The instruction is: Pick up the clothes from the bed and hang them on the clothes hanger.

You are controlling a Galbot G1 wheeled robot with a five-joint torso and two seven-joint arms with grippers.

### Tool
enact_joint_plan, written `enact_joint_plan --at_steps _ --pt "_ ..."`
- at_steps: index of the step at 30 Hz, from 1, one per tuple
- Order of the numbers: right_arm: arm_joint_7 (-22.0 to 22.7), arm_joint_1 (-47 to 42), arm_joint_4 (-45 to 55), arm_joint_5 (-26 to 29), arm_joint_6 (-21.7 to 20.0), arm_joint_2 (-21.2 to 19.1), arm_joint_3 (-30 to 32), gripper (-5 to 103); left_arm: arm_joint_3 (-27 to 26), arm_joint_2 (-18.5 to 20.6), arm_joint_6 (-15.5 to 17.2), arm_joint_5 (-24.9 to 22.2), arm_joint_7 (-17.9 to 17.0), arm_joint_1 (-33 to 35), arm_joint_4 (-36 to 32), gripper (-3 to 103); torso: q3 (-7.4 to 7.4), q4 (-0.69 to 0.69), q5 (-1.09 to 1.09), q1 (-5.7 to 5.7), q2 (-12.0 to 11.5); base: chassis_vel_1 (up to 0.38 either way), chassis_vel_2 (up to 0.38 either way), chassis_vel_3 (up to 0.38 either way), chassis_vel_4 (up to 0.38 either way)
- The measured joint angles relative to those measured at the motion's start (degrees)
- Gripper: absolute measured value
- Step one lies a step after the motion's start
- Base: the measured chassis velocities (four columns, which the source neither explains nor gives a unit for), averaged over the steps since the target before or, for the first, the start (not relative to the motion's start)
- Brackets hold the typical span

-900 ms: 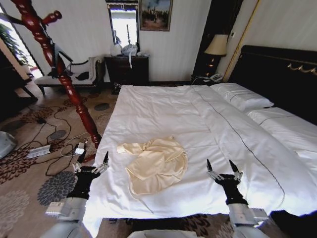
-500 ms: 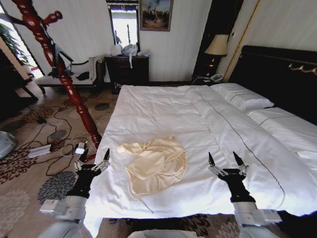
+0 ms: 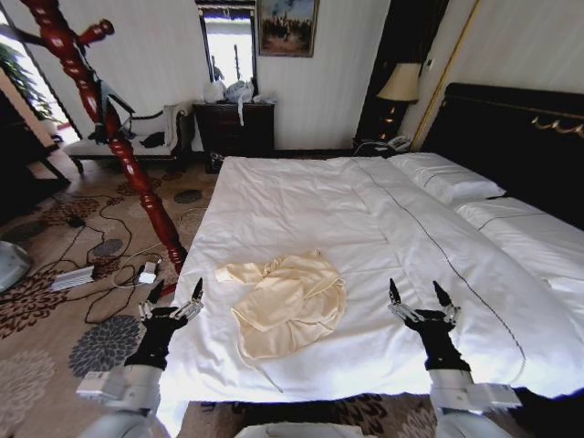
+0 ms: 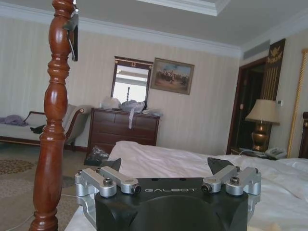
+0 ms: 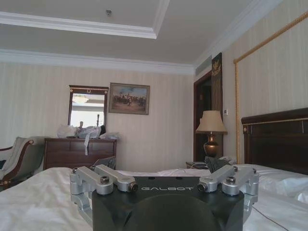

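The clothes (image 3: 287,301), one pale cream-yellow silky garment, lie crumpled near the foot of the bed (image 3: 301,205), on its white duvet. My left gripper (image 3: 176,296) hovers open at the bed's left front corner, left of the garment and apart from it. Over the duvet to the garment's right, my right gripper (image 3: 419,297) is also open, holding nothing. The clothes hanger (image 3: 105,119), a dark-red turned-wood stand, rises left of the bed; its post (image 4: 50,130) stands close beside my left gripper (image 4: 163,168) in the left wrist view. My right gripper (image 5: 161,166) faces across the duvet.
Cables and a power strip (image 3: 73,276) lie on the patterned carpet left of the bed. A dark dresser (image 3: 233,128) and a chaise (image 3: 128,137) stand at the far wall. A lamp (image 3: 397,87) and a black headboard (image 3: 511,137) are on the right.
My right gripper has risen slightly. My left gripper has barely shifted. The garment lies as before.
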Motion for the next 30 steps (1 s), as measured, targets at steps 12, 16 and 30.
enact_joint_plan --at_steps 12,16,30 --pt "3.9 3.1 -1.4 1.9 0.3 2.3 1.1 100 0.4 19.7 -5.3 -6.9 7.6 -3.9 10.4 100 0.01 -0.01 -0.02 0.01 0.0 0.0 0.0 0.0 0.0" --pt "4.7 4.4 -2.1 2.6 -0.4 3.2 1.1 100 2.3 25.7 -4.8 -10.1 9.9 -5.4 12.4 100 0.0 0.0 -0.02 0.0 0.0 0.0 0.0 0.0 0.0" --pt "5.1 7.8 -6.5 2.4 -1.1 4.1 -1.6 100 6.9 46.0 -9.4 5.7 18.6 -10.7 25.1 100 0.01 -0.02 0.0 0.01 0.0 0.0 0.0 0.0 0.0"
